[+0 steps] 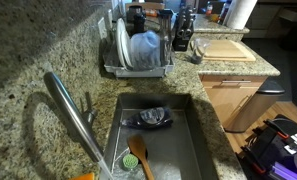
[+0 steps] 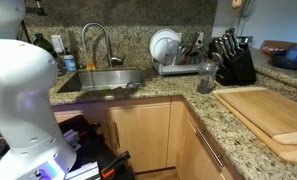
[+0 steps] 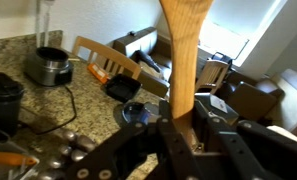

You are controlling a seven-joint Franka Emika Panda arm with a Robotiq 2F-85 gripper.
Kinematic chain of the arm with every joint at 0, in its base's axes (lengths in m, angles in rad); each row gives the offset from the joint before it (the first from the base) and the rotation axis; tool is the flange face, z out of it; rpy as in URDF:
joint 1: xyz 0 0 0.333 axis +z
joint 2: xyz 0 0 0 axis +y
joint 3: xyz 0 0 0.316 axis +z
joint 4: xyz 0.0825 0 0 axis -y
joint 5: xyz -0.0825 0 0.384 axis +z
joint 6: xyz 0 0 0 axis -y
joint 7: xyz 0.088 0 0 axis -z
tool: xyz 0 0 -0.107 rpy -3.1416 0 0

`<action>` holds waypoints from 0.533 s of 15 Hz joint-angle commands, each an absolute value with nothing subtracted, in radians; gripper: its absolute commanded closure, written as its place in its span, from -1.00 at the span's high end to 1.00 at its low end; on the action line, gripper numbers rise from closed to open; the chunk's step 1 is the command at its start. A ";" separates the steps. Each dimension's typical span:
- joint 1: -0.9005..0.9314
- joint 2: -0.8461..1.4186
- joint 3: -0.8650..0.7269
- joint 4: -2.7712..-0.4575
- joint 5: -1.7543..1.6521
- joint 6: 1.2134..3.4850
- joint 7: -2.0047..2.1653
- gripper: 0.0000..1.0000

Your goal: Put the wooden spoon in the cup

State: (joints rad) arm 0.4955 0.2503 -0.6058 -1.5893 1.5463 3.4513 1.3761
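The light over the sink is soft and rather dim in an exterior view, and the tap (image 1: 73, 118) throws a broad dark shadow leftward across the speckled surface (image 1: 28, 45). At the top, the paper roll (image 1: 243, 12) is washed out to plain white. In an exterior view my own white base (image 2: 23, 80) glares, with a violet tinge low down, and the cupboards (image 2: 138, 130) sit in shade. From my wrist, a window (image 3: 228, 42) burns out to white. The wooden spoon (image 3: 183, 60) is warmly lit against it, while my fingers (image 3: 210, 120) are dark, close and blurred. Every picture is coarse and soft.
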 commanded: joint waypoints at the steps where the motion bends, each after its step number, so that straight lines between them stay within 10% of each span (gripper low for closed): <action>1: 0.573 0.421 -0.663 -1.397 1.448 3.484 1.590 -0.87; 8: 0.754 0.781 -0.903 -1.102 1.386 3.454 1.936 -0.87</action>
State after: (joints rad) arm 0.6842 0.6030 -0.7084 -1.2178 1.3160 3.4524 1.8477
